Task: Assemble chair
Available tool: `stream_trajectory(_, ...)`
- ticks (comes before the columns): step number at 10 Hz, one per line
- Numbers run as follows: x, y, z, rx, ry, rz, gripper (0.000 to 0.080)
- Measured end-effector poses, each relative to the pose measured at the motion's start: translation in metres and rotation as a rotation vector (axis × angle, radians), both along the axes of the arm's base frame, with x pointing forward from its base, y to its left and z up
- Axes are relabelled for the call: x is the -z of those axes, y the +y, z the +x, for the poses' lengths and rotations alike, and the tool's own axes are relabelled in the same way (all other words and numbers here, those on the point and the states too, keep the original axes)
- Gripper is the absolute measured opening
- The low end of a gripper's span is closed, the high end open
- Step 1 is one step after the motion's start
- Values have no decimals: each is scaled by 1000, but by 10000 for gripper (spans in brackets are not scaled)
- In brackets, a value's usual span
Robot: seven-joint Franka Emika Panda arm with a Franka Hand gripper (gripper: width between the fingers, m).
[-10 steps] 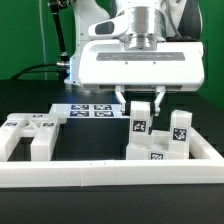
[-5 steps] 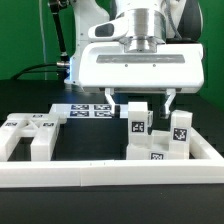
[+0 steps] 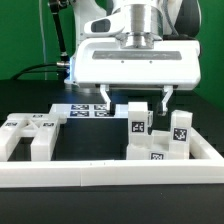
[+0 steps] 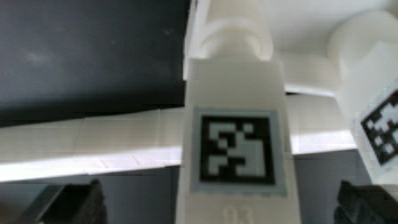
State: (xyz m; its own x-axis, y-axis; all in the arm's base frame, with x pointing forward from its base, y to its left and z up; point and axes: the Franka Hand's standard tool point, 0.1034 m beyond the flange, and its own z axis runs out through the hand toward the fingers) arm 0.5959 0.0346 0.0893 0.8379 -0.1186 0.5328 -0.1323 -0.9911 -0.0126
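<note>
My gripper (image 3: 136,99) hangs open just above an upright white chair part (image 3: 139,121) with a black-and-white tag, one finger on each side and apart from it. That part stands in a cluster with another tagged upright chair block (image 3: 179,130) and a lower tagged chair piece (image 3: 155,153) at the exterior view's right. More white chair pieces (image 3: 30,135) lie at the exterior view's left. In the wrist view the tagged chair part (image 4: 237,150) fills the middle, and the dark fingertips (image 4: 64,205) stand wide on either side of it with gaps showing. Nothing is held.
A long white border rail (image 3: 110,172) runs along the front, with a side rail at the right end. The marker board (image 3: 88,110) lies flat behind the pieces, partly under the hand. The table is black.
The jaws have spread wide apart from the sides of the upright tagged part, letting go of it. The hand has stayed at the same height. The part stays standing.
</note>
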Motion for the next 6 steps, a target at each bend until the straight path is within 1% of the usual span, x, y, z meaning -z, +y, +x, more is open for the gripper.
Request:
stream_trajectory(2,-13,-1,3,-3,1,8,649)
stream_trajectory(3,-15,0,3,-4,12,14,649)
stream_trajectory(6,-10,1,1,-5,53,22,649)
